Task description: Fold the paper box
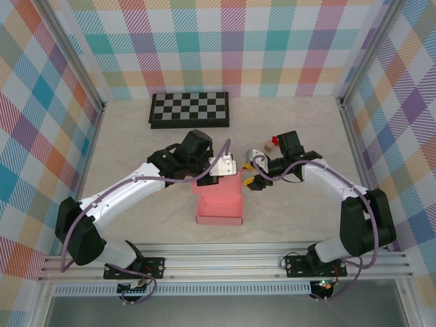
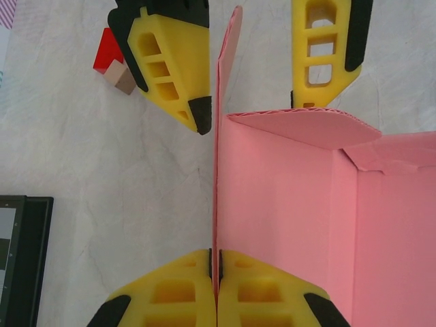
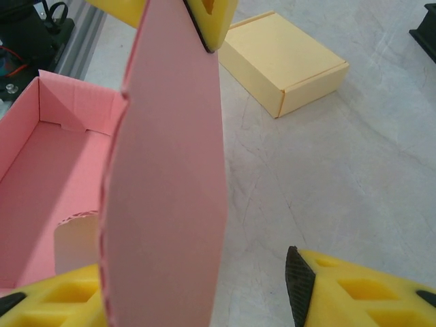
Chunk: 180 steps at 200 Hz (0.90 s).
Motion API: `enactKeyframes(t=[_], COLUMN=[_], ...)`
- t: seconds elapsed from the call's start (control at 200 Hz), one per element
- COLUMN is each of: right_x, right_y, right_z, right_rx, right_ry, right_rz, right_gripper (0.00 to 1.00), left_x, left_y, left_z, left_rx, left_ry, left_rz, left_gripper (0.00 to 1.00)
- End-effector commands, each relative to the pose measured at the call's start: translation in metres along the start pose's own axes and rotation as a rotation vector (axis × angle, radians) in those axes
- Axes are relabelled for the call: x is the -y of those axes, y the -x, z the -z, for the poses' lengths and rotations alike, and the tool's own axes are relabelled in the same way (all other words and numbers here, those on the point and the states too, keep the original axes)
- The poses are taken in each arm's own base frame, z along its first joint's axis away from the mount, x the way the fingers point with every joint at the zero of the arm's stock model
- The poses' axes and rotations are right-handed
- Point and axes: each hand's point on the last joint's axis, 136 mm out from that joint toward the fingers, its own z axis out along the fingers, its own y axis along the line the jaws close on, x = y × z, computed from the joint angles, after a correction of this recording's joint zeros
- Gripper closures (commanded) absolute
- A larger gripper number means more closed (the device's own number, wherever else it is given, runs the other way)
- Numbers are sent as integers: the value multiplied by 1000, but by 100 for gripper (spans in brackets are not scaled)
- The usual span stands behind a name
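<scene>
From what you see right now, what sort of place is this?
Probably a robot test cell: plaid-printed walls on an aluminium frame enclose a table with props: a chessboard and a pink paper box.

1. pink paper box (image 1: 219, 201): seen from overhead, its far end lies under both tools and is hidden from you. At the left wrist it runs off the right and bottom picture edges. At the right wrist its upright flap (image 3: 167, 191) screens part of the interior.
2. left tool (image 2: 214, 262): finger bodies cut by the bottom picture edge.
3. red block (image 2: 105, 49), tan block (image 2: 125, 78): partly behind a finger of the right tool (image 2: 248, 112).
4. chessboard (image 2: 20, 259): cut by the left and bottom picture edges.
5. black item (image 3: 424, 27): clipped at the top right picture corner; you cannot tell what it is.
</scene>
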Motion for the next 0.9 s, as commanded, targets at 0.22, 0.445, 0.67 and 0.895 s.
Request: enactKeyframes(t=[0.22, 0.445, 0.67, 0.895], right_x=[-7, -4, -2, 1], right_y=[52, 58, 57, 60], right_z=[0, -3, -5, -8], right_rx=[158, 151, 105, 107], right_ry=[104, 122, 176, 222], right_rz=[-47, -84, -209, -336], right_gripper=[42, 41, 40, 40], left_x=[1, 3, 3, -7], left_y=[44, 52, 49, 47], left_z=[-8, -6, -7, -5], left_rx=[122, 142, 105, 101], left_ry=[27, 63, 132, 222], left_rz=[-39, -64, -126, -136], left_gripper=[100, 100, 100, 100])
